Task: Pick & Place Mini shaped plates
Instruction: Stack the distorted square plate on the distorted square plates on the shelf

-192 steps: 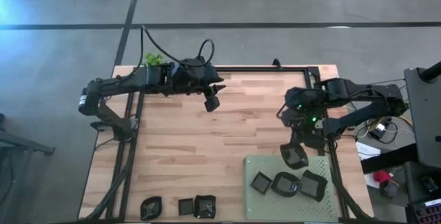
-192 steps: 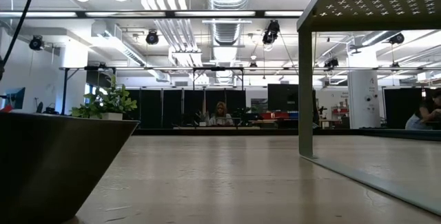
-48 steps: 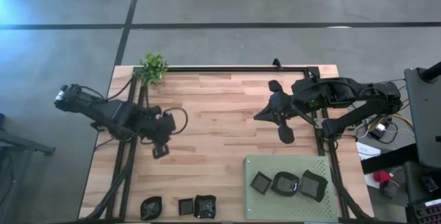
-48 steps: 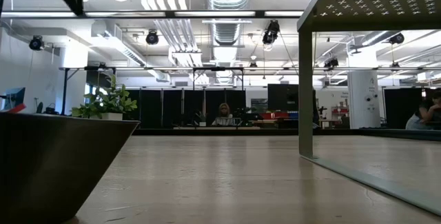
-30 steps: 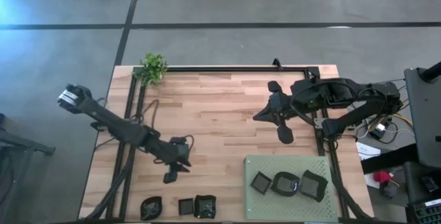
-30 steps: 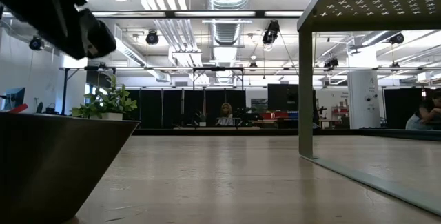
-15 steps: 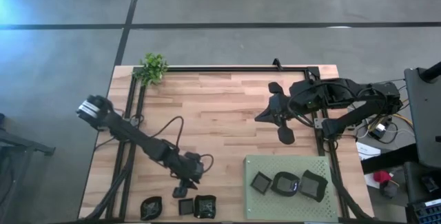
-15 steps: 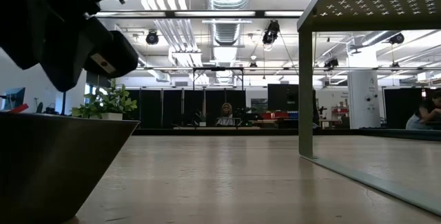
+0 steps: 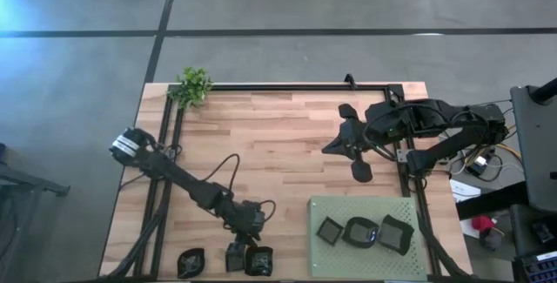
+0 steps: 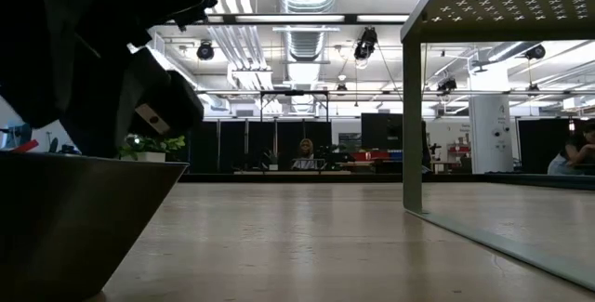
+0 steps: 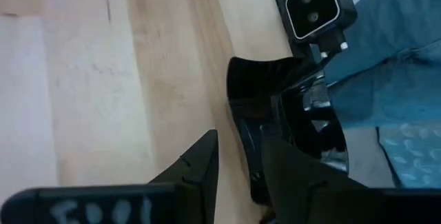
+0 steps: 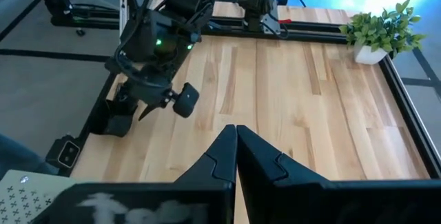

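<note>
Three mini shaped plates lie in a row at the table's near edge: a rounded one [image 9: 190,261], a square one [image 9: 233,259] and a wavy one [image 9: 259,261]. Three more [image 9: 331,231] [image 9: 359,232] [image 9: 394,233] rest on the raised green stand [image 9: 370,209]. My left gripper [image 9: 237,249] is open, low over the near row. In the left wrist view its fingers [image 11: 241,172] stand either side of a black plate's rim [image 11: 242,124]; no touch shows. My right gripper [image 9: 329,146] hangs shut and bare above the table's far right part.
A small potted plant [image 9: 193,84] stands at the far left corner. A black frame rail [image 9: 296,86] runs along the far edge. The low camera [image 11: 313,10] sits right behind the near plates, and a person's jeans [image 11: 396,52] show beyond the near edge.
My left gripper has swept toward the table's near edge and downward, tipping a little more nose-down, and now stands at the near row of plates. Its fingers have kept the same gap. The plates have not moved.
</note>
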